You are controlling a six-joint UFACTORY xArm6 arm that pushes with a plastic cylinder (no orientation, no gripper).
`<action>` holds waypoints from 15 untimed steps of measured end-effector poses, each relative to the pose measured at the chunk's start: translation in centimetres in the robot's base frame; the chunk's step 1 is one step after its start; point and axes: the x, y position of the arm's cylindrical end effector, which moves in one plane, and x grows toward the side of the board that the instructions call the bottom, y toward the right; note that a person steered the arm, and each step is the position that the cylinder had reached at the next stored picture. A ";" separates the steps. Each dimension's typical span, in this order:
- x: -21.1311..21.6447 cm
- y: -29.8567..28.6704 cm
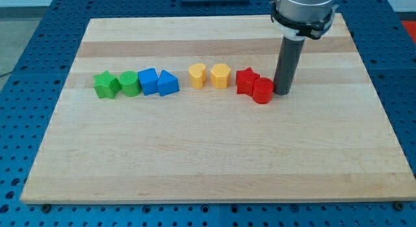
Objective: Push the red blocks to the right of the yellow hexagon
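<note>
A yellow hexagon [220, 75] sits near the middle of the wooden board [214, 155], with a yellow heart-like block [197, 75] just to its left. A red star [246, 80] lies right of the hexagon, a small gap between them. A red cylinder [262, 91] touches the star's lower right side. My tip [283, 92] stands on the board right beside the red cylinder, at its right edge, touching or almost touching it.
A row of blocks lies at the view's left: a green star [105, 84], a green cylinder [129, 83], a blue cube [148, 80] and a blue triangular block [168, 82]. The board's right edge [377, 110] is beyond my tip.
</note>
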 end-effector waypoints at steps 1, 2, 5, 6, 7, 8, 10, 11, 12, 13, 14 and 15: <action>1.2 4.8; 4.9 5.6; 3.6 2.1; 3.4 2.7; 5.6 2.6; 6.2 -0.8; 1.3 -1.3; 1.1 -0.2; 3.8 0.4; 5.0 -1.3; 4.7 -3.7; 3.4 -5.3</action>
